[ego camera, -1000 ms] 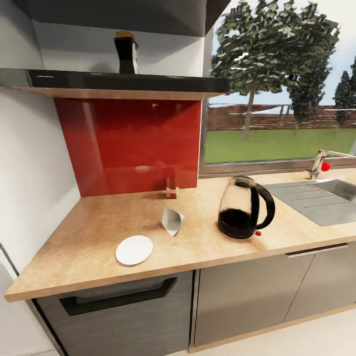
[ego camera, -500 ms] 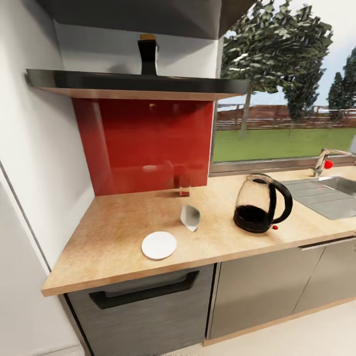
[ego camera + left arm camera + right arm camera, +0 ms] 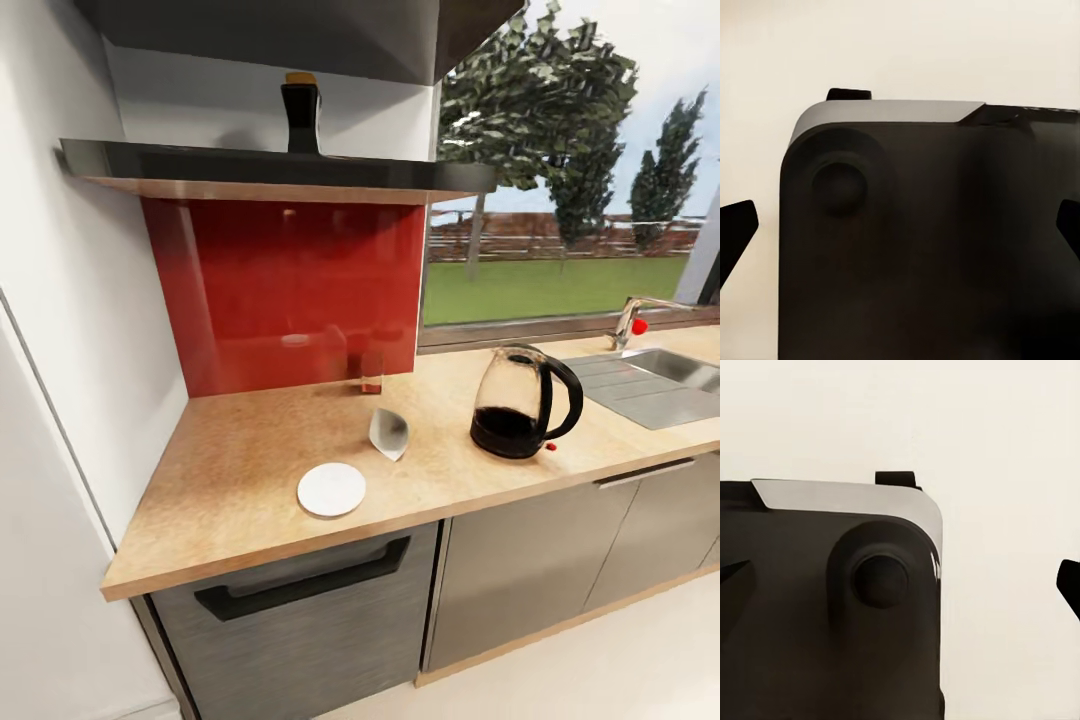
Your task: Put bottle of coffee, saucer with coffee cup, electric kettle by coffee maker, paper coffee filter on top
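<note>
Beige wood-grain tabletop (image 3: pixel 230 480), flat white saucer (image 3: pixel 331 489) near front edge, white filter (image 3: pixel 388 433) cone just behind, clear domed kettle (image 3: pixel 524 402) with black handle to the right, dark yellow-capped bottle (image 3: pixel 301 111) up on shelf (image 3: pixel 260 160), gripper spread can't tell, both.

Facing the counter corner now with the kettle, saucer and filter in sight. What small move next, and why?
Probably roll the base closer to the kitchen countertop first. The saucer, paper coffee filter and electric kettle sit well ahead on it, the bottle of coffee stands on the high shelf, and both wrist views look at the robot's own dark body, so the arms seem stowed.
</note>
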